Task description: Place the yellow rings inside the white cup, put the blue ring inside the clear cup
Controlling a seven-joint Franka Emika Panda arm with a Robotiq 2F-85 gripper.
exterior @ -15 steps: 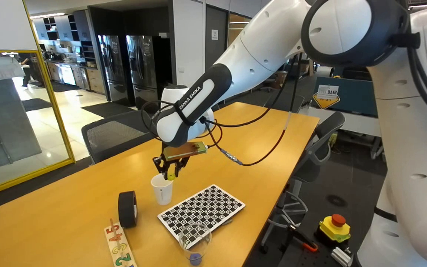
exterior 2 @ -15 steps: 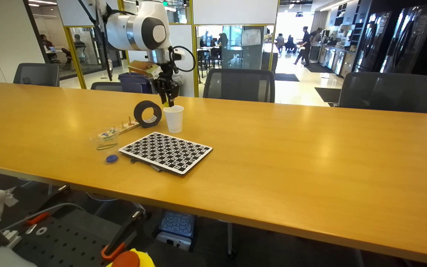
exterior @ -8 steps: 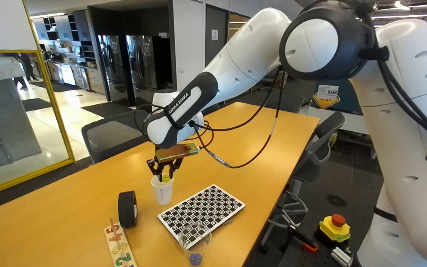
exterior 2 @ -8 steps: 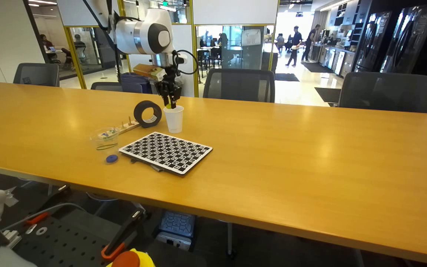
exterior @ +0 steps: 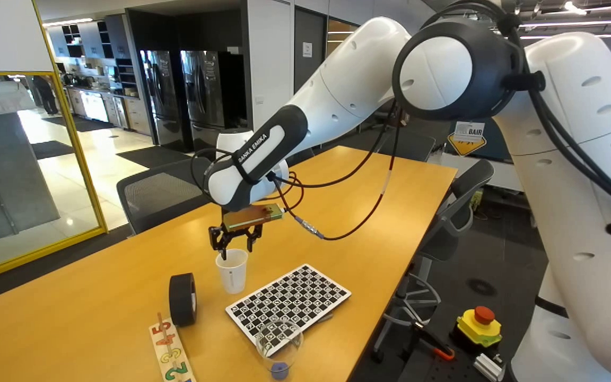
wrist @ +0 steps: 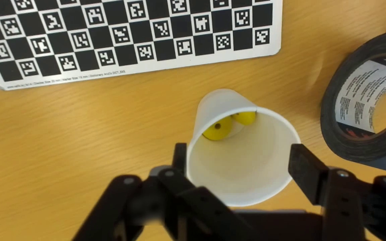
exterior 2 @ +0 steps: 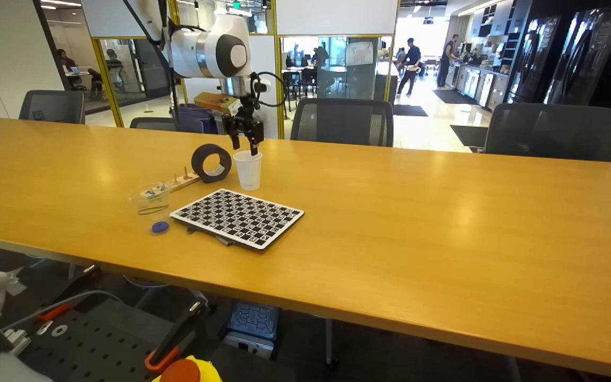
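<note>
Since half a second ago the gripper (wrist: 239, 155) has parted its fingers at the mouth of the white cup (wrist: 250, 164), and one of the yellow rings (wrist: 221, 131) has left their tips. The jaws now stand wide apart, one finger at either side of the cup's rim in the wrist view; whether either touches it, I cannot tell. Inside the cup, just right of the middle of that frame, two yellow rings lie low near the base, one showing its hole, the other partly hidden by the rim. The cup stands upright on the table (exterior 2: 417, 228), near the black tape roll (exterior: 181, 300), which stands on edge. At the bottom of the frame in an exterior view, right at the foot of the clear cup (exterior: 279, 347), shows the blue ring (exterior: 279, 371). The see-through walls are hard to trace in both exterior views, so I cannot be sure that it is inside. The checkered board (exterior: 292, 302) lies at the lower middle, the wooden number strip (exterior: 175, 361) lower left.
</note>
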